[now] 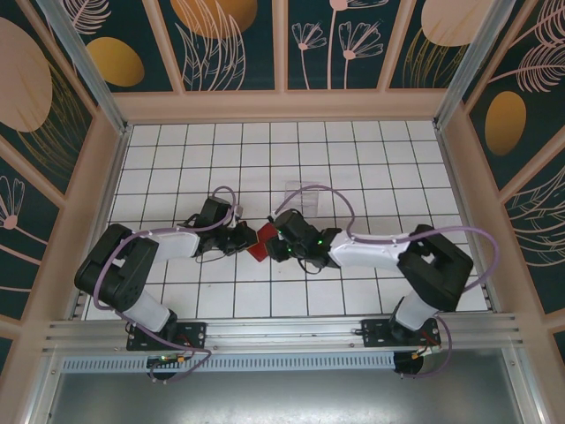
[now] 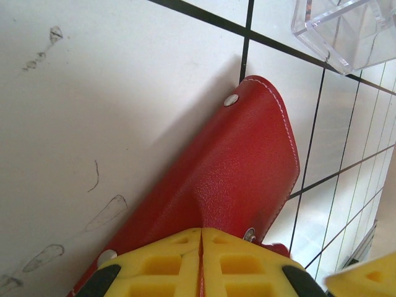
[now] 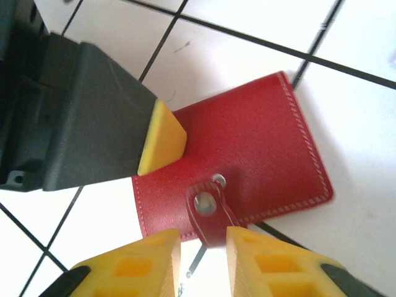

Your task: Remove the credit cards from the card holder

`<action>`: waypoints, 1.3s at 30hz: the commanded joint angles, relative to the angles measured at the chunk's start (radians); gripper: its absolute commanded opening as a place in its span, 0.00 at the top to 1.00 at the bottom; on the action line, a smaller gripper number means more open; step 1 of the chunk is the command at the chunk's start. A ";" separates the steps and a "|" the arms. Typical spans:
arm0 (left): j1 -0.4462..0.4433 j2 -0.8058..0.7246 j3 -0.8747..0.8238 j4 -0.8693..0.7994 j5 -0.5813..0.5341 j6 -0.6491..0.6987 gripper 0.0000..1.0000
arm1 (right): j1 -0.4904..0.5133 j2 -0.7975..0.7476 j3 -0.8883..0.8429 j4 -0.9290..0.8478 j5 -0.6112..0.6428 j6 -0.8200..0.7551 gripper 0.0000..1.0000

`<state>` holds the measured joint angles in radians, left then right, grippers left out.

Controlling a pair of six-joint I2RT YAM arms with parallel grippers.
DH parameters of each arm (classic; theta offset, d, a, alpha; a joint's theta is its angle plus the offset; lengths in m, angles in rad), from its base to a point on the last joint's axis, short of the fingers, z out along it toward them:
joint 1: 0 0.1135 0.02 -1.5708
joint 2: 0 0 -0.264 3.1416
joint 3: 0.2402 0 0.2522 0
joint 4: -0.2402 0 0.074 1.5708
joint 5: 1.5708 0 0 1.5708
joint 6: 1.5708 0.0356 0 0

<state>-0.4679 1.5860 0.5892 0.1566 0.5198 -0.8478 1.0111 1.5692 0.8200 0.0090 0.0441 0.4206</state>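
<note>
The red card holder (image 1: 262,240) lies folded shut on the tiled table between my two grippers, its small tab (image 3: 207,207) unsnapped. My left gripper (image 2: 201,232) is shut on the card holder (image 2: 241,167), pinching one edge so the leather puckers. In the right wrist view one of the left gripper's fingertips (image 3: 162,139) rests on the holder's (image 3: 247,154) left edge. My right gripper (image 3: 203,238) stands open, with the end of the tab between its jaws and a gap on the left side. The credit cards are hidden.
A clear plastic stand (image 2: 346,31) sits just beyond the holder, also seen as the clear plastic stand (image 1: 305,196) in the top view. Raised wooden walls (image 1: 113,150) ring the tiled table. White tiles spread open to the far side and right.
</note>
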 commanded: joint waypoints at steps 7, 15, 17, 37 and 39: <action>-0.008 -0.030 0.041 -0.166 -0.081 0.037 0.83 | 0.001 -0.141 -0.036 -0.178 0.078 0.242 0.55; -0.006 -0.111 0.101 -0.281 -0.182 0.058 0.82 | -0.029 0.030 0.180 -0.291 -0.024 0.460 0.48; -0.005 -0.137 0.114 -0.308 -0.208 0.064 0.82 | -0.029 0.083 0.241 -0.335 -0.024 0.497 0.41; 0.029 -0.207 0.154 -0.448 -0.322 0.154 0.80 | -0.022 0.246 0.340 -0.532 0.044 0.608 0.41; 0.022 -0.199 0.163 -0.452 -0.319 0.155 0.80 | -0.020 0.214 0.292 -0.491 0.043 0.614 0.45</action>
<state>-0.4397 1.3724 0.7177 -0.2600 0.2153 -0.7208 0.9855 1.8393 1.1683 -0.4793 0.0540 0.9939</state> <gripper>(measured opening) 0.202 0.564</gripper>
